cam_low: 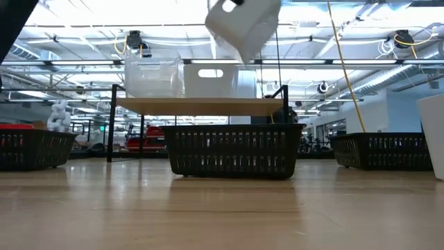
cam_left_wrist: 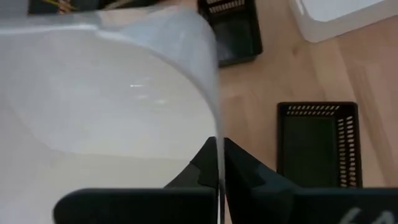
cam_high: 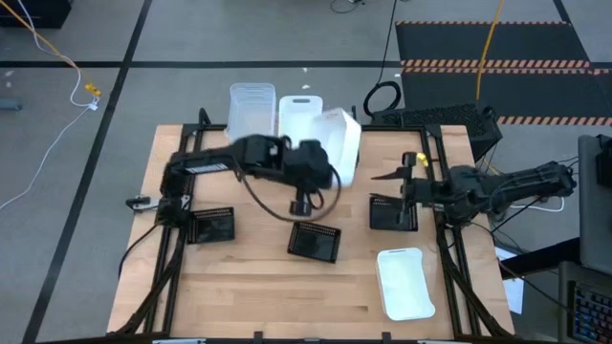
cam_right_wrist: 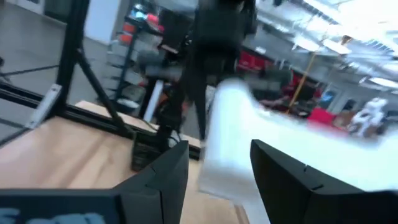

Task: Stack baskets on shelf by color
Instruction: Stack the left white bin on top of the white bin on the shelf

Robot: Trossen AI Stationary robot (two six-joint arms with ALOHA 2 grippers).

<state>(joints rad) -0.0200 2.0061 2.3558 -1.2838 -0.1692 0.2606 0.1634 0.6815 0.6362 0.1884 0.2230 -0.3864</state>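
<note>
The left pincer [cam_left_wrist: 217, 165] pinches the rim wall of a white basket [cam_high: 337, 143] and holds it tilted in the air, just beside the shelf [cam_low: 201, 105]. On the shelf stand a clear basket [cam_high: 251, 107] and another white basket [cam_high: 298, 113], side by side. Three black baskets [cam_high: 314, 241] and one more white basket [cam_high: 404, 283] sit on the counter [cam_high: 239, 287]. The right pincer [cam_right_wrist: 219, 171] hangs spread and empty above the counter's right side.
</note>
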